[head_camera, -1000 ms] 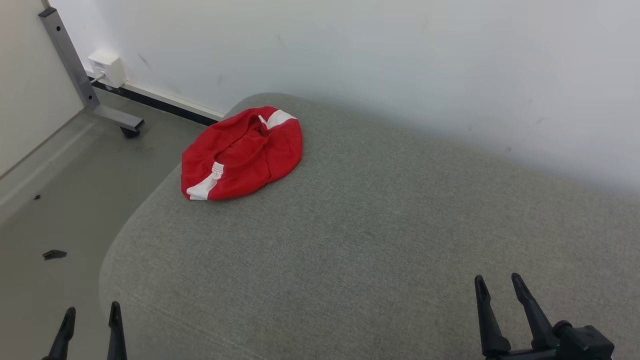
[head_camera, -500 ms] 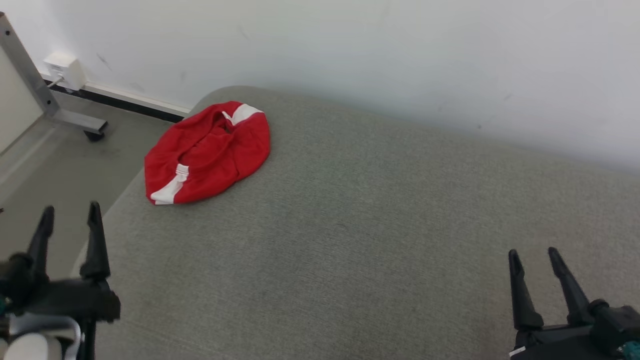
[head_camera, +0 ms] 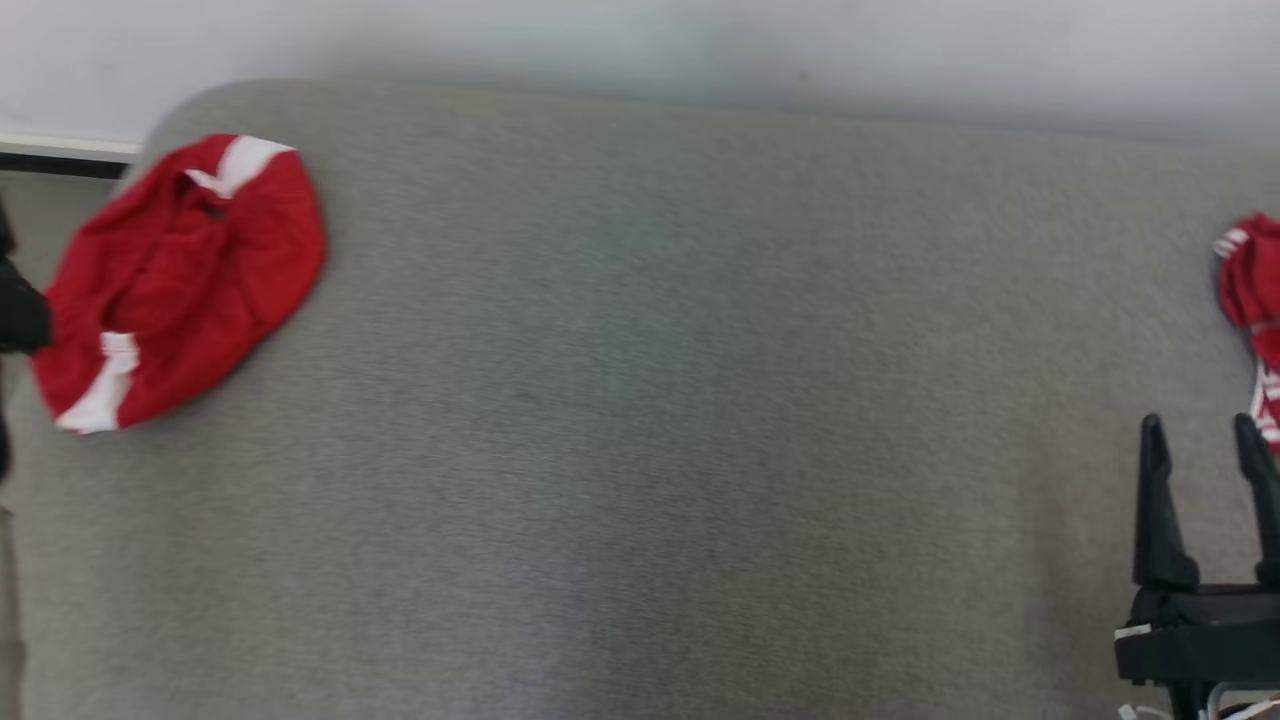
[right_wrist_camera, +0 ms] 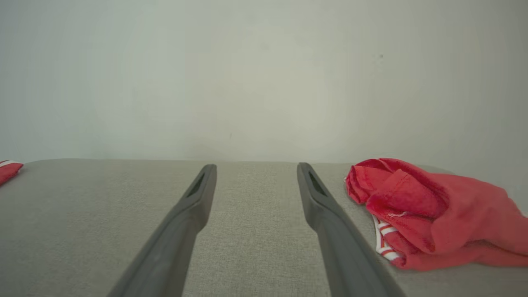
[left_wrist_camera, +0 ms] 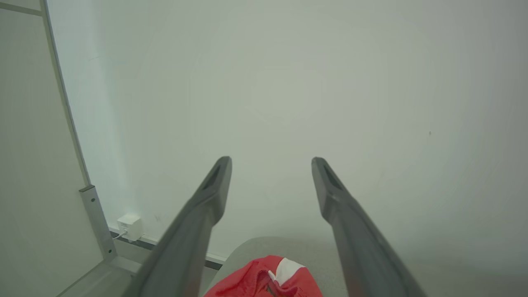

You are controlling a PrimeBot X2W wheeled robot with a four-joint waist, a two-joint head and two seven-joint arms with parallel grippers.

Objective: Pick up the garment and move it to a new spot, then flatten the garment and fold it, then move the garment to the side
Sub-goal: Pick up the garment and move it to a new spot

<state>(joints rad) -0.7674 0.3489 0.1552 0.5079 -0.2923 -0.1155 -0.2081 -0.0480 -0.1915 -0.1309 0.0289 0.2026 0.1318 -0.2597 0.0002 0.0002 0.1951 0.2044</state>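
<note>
Head view: on the grey cushion (head_camera: 640, 400), a red folded garment (head_camera: 190, 270) lies at ten o'clock, seemingly already set aside. A red crumpled garment (head_camera: 1255, 290) at three o'clock looks like the next one to lift. The right gripper (head_camera: 1200, 425) hovers at four o'clock, fingers spread and empty, pointing to twelve.

Left wrist view: the left gripper (left_wrist_camera: 271, 161) hangs released, aimed at the wall (left_wrist_camera: 371, 82), with the folded garment at six o'clock.

Right wrist view: the crumpled garment lies at three o'clock near the fingers, untouched.
</note>
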